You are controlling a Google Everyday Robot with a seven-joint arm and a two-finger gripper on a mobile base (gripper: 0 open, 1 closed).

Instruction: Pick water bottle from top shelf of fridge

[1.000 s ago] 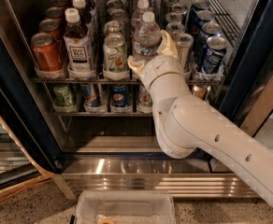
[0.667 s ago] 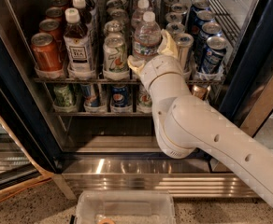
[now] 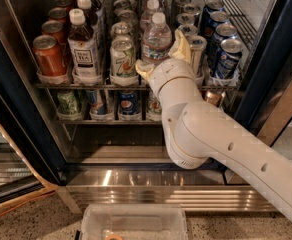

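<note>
The water bottle (image 3: 156,36), clear and ribbed with a white cap, stands in the front row of the top shelf (image 3: 86,85) of the fridge (image 3: 16,114). My gripper (image 3: 159,55) reaches into the fridge and is open around the bottle's lower half. One cream fingertip (image 3: 140,69) is at its left and the other (image 3: 181,43) at its right. The bottle's base is hidden behind my wrist. More water bottles stand in the row behind it.
A dark tea bottle (image 3: 82,46), a red can (image 3: 48,56) and a pale green can (image 3: 122,59) stand left of the water bottle. Blue cans (image 3: 226,56) stand to its right. Short soda cans (image 3: 128,104) fill the lower rack. A clear plastic tray (image 3: 133,223) sits on the floor.
</note>
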